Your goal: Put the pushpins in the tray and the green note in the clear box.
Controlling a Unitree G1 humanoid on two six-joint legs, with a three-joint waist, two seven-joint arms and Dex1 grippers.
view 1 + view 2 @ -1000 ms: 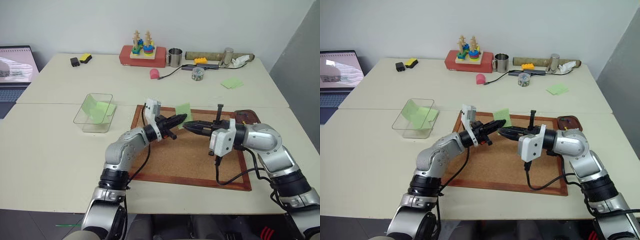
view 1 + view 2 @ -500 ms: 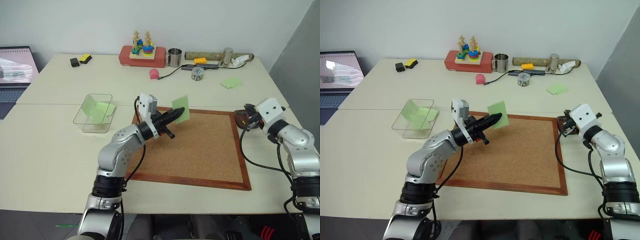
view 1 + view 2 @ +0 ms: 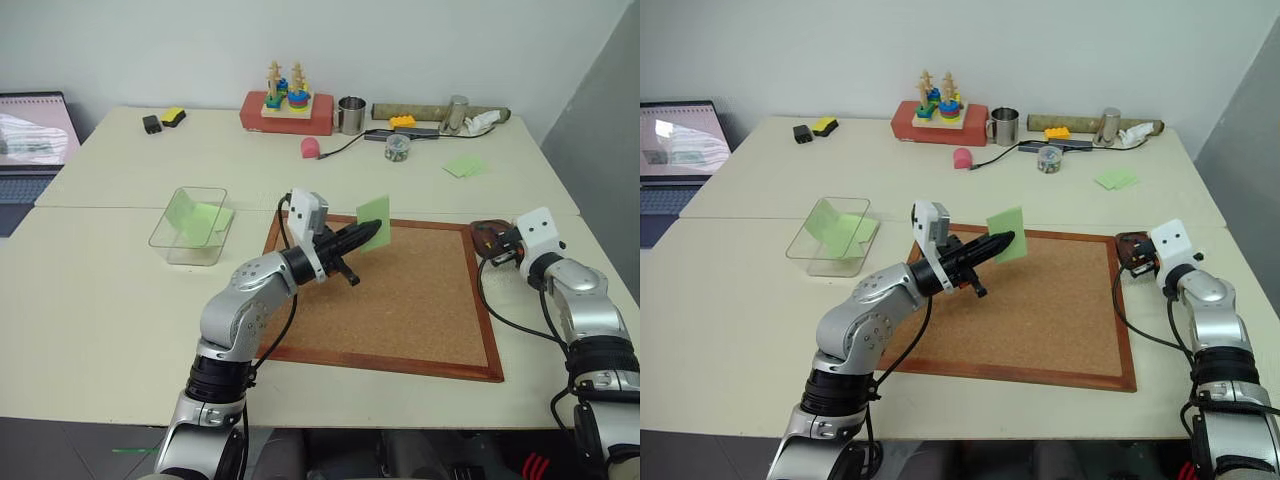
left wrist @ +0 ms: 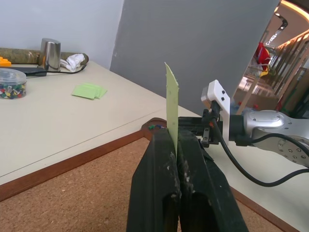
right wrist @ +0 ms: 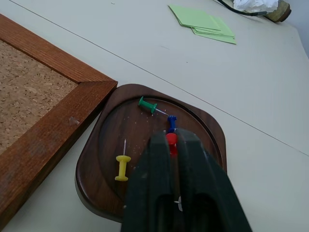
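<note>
Pushpins' red-headed one [image 5: 171, 138] sat between the right gripper's [image 5: 172, 145] barely parted jaws over the dark wooden tray [image 5: 203, 126] — release due; left gripper [image 4: 175, 145], clamped on the light green paper note [image 4: 171, 104], must reach the clear plastic box [image 3: 170, 232].

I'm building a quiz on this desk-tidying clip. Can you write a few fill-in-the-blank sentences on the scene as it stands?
1. The left hand pinches the green note above the ____ board.
2. The yellow pushpin lies in the ____.
3. The right hand has a ____ pushpin between its fingers.
4. The clear box holds ____ paper.

Missing words: cork; tray; red; green
</note>
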